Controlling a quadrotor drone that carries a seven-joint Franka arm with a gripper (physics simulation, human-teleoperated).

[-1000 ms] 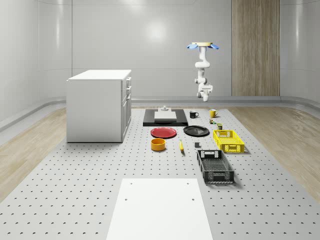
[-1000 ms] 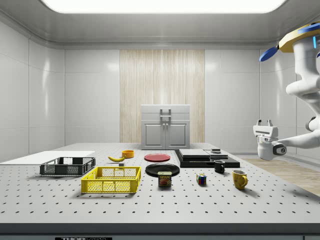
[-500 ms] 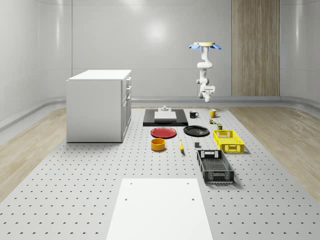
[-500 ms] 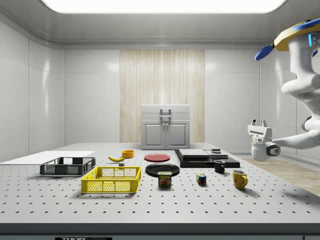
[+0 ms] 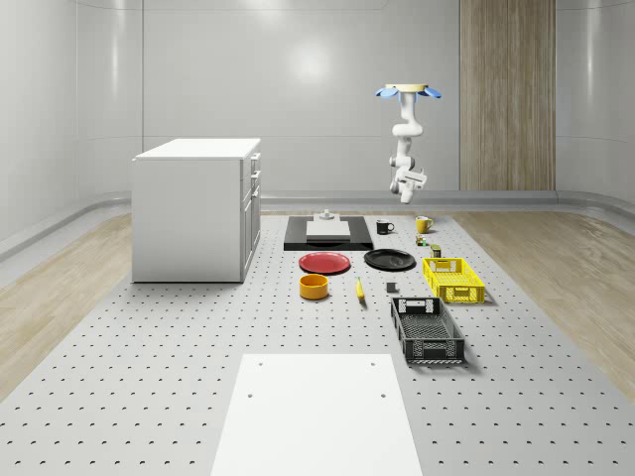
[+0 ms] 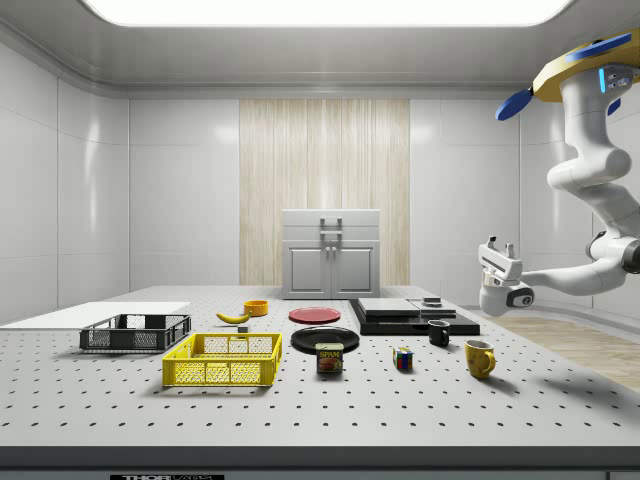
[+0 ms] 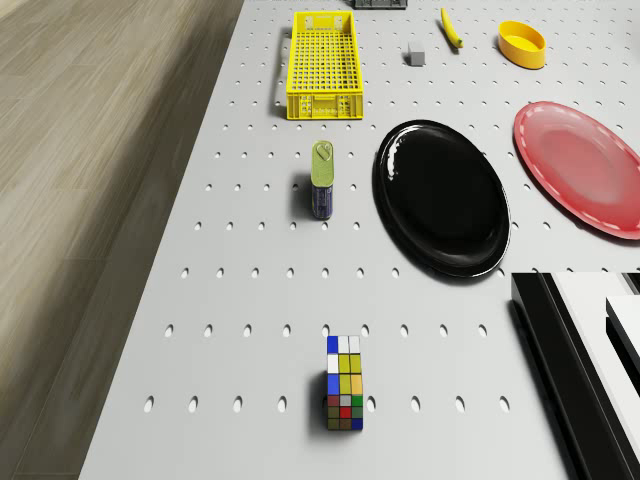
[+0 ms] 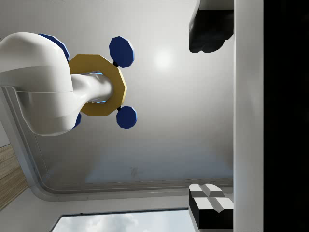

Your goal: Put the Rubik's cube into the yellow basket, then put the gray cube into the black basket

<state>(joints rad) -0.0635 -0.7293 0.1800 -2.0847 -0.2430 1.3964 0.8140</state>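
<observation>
Gripper: we see the gripper in the air at the side view's right, pointing upward, its two fingers spread apart with nothing between them, well above the table.
Arm: the white arm bends down from the drone and reaches out toward the side view's left; in the wrist view we look back up along it.
Drone: the drone hovers high over the far end of the table, above the yellow mug; its yellow body and blue rotors show in the wrist view.
Rubik's cube: the Rubik's cube sits on the table near the yellow mug, well apart from both baskets; in the side view it stands between the spam can and the mug.
Yellow basket: the yellow basket lies near the whole-scene view's right edge of the table, beyond the can as we see it from the drone.
Gray cube: the gray cube rests on the table just beside the yellow basket, near the banana.
Black basket: the black basket lies nearer the whole-scene camera than the yellow one.
Other things: a black plate and a red plate lie side by side; a yellow bowl sits near the red plate.
</observation>
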